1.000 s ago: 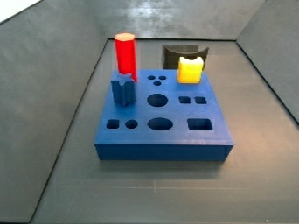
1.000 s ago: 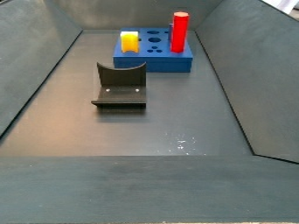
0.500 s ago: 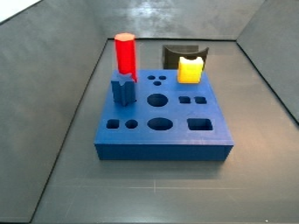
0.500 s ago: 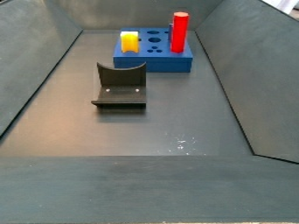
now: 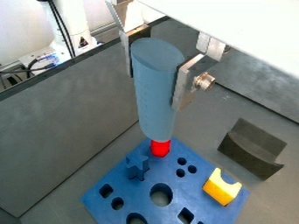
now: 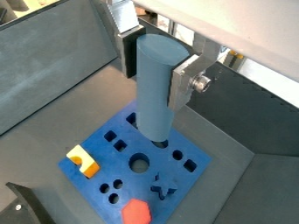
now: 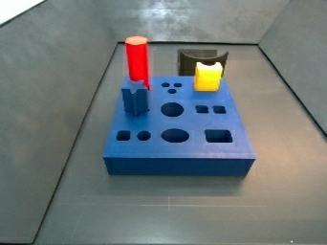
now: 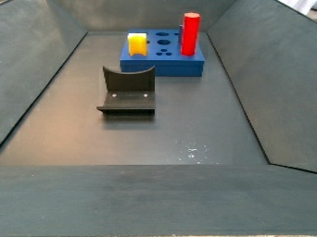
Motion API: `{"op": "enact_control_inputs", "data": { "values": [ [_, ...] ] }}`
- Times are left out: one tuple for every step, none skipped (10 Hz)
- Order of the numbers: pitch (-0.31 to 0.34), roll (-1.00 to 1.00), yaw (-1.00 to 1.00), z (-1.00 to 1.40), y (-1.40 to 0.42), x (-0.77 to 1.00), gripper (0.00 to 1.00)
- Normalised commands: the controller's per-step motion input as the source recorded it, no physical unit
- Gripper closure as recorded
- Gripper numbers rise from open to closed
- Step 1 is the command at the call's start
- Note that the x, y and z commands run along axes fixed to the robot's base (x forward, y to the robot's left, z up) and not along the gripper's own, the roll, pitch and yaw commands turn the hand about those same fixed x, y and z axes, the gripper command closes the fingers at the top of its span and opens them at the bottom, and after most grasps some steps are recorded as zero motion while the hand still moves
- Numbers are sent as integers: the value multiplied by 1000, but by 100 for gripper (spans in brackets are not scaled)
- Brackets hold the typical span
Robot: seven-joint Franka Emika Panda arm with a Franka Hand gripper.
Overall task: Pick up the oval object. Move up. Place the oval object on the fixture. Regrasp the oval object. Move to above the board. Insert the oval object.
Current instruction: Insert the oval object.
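Note:
The oval object (image 5: 158, 92), a tall smooth grey-blue peg, hangs upright between the fingers of my gripper (image 5: 155, 70), which is shut on its upper part. It shows the same way in both wrist views (image 6: 158, 92), with the gripper (image 6: 156, 70) high above the blue board (image 5: 117, 188) (image 6: 193, 166). The board also shows in both side views (image 7: 179, 158) (image 8: 161, 67). The black fixture (image 8: 128, 90) stands on the floor beside the board, empty (image 5: 251, 144) (image 7: 198, 55). The gripper and the peg are out of both side views.
A red peg (image 7: 136, 59) (image 8: 191, 32), a short dark-blue star peg (image 7: 134, 98) and a yellow block (image 7: 208, 75) (image 8: 137, 43) stand in the board. Grey sloping walls enclose the floor on all sides.

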Motion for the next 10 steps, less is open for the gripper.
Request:
{"op": "enact_control_inputs", "data": {
  "values": [
    [-123, -191, 0, -709, -286, 503, 100],
    [-101, -247, 0, -560, -117, 60, 100],
    [-17, -4, 0, -157, 0, 3, 100],
    [0, 150, 369, -694, -609, 26, 100],
    [-49, -160, 314, -726, -129, -123, 100],
    [-204, -500, -120, 0, 0, -289, 100],
    [-119, -433, 0, -214, 0, 0, 100],
    [0, -294, 60, -469, -197, 351, 100],
    [0, -207, 169, -663, -237, 563, 100],
    [0, 0, 203, -1000, -343, 503, 100]
  ]
}}
